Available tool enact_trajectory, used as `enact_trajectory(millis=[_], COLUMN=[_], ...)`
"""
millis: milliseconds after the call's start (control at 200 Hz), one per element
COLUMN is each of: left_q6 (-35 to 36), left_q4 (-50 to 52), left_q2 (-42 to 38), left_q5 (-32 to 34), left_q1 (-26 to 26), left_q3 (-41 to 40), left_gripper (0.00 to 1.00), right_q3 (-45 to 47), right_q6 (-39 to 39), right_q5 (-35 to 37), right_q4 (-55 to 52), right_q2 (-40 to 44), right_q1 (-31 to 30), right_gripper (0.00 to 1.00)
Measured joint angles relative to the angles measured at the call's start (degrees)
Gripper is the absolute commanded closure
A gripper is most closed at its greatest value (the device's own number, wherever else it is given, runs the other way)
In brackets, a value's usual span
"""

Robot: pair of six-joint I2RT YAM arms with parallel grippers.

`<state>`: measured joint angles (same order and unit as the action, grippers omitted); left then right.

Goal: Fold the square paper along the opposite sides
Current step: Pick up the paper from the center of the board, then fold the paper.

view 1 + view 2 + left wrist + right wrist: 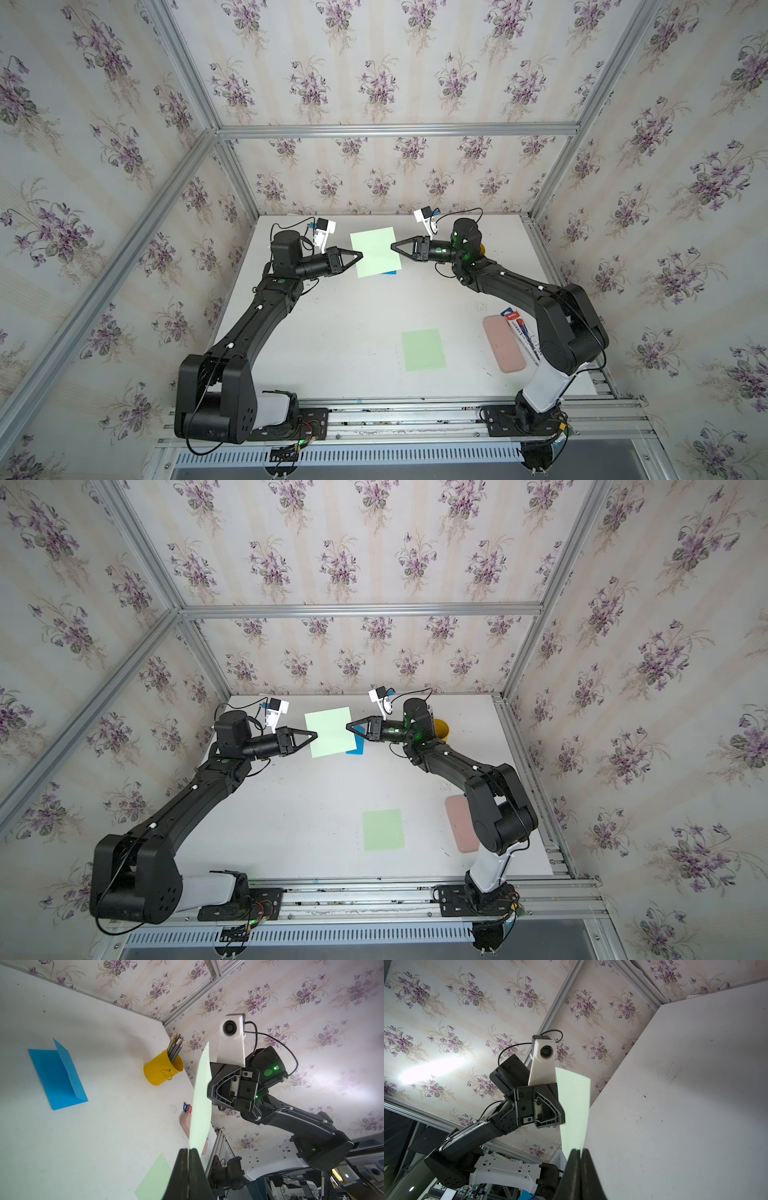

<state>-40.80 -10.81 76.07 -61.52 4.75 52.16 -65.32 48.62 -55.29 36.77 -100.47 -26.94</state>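
Paper (376, 251) held aloft, pinched btwn left tool (360, 255) & right tool (392, 246).

Matt paper (376, 251), scuffed white table (332, 332)

On my feed the left arm (249, 320) and right arm (519, 286) are matte black jointed shells, each with a white base link (272, 411). A boxy white camera (324, 228) sits on each wrist, fed by a thin black cable (257, 1036). A green light (268, 1072) glows; the fingers (546, 1089) are hollow black triangles.
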Motion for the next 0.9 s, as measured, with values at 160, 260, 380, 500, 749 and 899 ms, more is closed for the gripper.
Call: enact_trajectory(millis=[160,260,380,500,749,899], left_q6=[2.3,3.6,4.0,2.4,3.2,4.9], left_q4=[3.3,4.8,4.8,1.4,5.0,7.4], left_q2=[-2.1,-3.3,-4.1,-3.9,0.3,1.1], left_q5=[-0.4,-2.0,-4.0,-5.3,-0.9,0.8], left_q1=[1.4,3.0,4.8,5.4,4.2,4.2], left_q3=[2.1,4.5,7.3,7.8,9.5,9.7], left_gripper=[1.00,1.00,1.00,1.00,1.00,1.00], right_q3=[1.4,1.4,1.4,0.4,3.1,6.3], right_q6=[-2.7,-5.9,-7.2,-6.5,3.0,6.6], right_q5=[0.7,3.7,5.3,6.2,3.9,3.2], right_q4=[-1.9,-5.4,-6.2,-5.9,5.8,10.1], right_q2=[0.3,0.0,-2.3,-4.5,-1.5,3.5], right_q1=[2.1,2.7,2.4,1.3,-0.4,-0.4], right_gripper=[0.70,0.70,0.70,0.69,0.62,0.60])
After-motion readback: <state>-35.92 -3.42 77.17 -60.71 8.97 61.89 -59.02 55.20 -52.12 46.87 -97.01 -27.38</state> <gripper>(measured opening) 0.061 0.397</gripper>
